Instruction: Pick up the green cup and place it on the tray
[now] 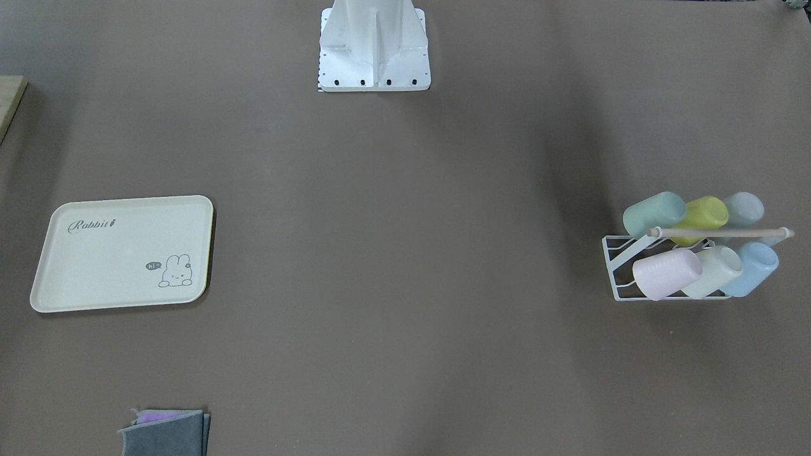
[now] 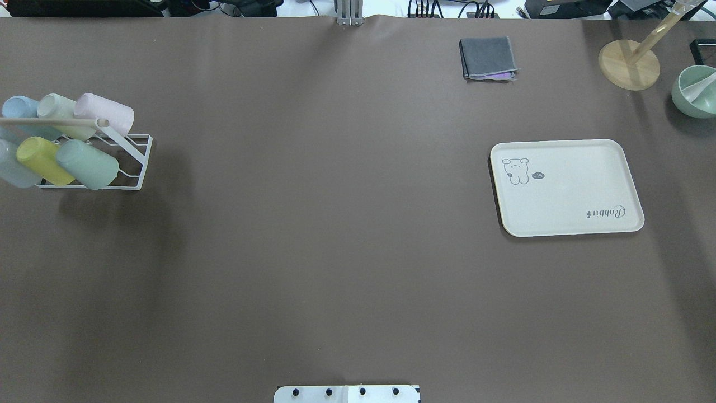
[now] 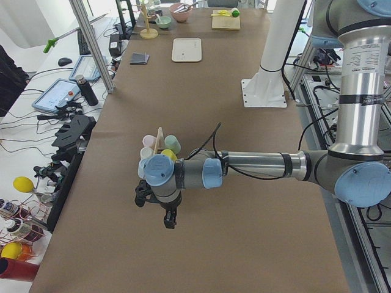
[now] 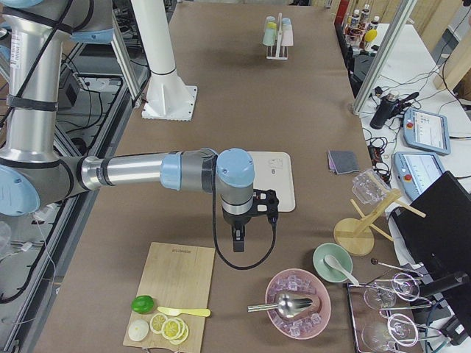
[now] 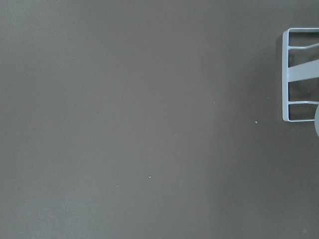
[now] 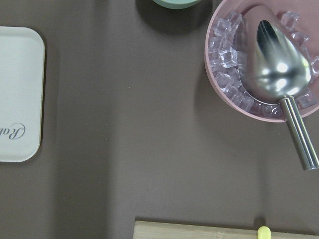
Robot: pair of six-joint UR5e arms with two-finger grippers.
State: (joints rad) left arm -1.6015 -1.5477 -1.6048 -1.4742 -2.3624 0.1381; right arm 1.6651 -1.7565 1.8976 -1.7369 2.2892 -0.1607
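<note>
Whether the left jaws are open or closed cannot be told; they show only from the side, hanging empty above the table (image 2: 335,224) just beside the rack (image 2: 141,162). The right jaws are equally unclear and hang near the tray (image 2: 565,193). The green cup (image 2: 86,163) lies tilted on the rack at the table's left end, beside the yellow cup (image 2: 42,159) and well apart from the tray on the right. Nothing is grasped yet, so this looks like the approach. Next, the left jaws likely need to close on the cup and lift it clear of its neighbour.

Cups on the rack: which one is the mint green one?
The green cup at the inner end of the row nearer the robot, beside the yellow-green cup; the pink cup heads the far row.
</note>
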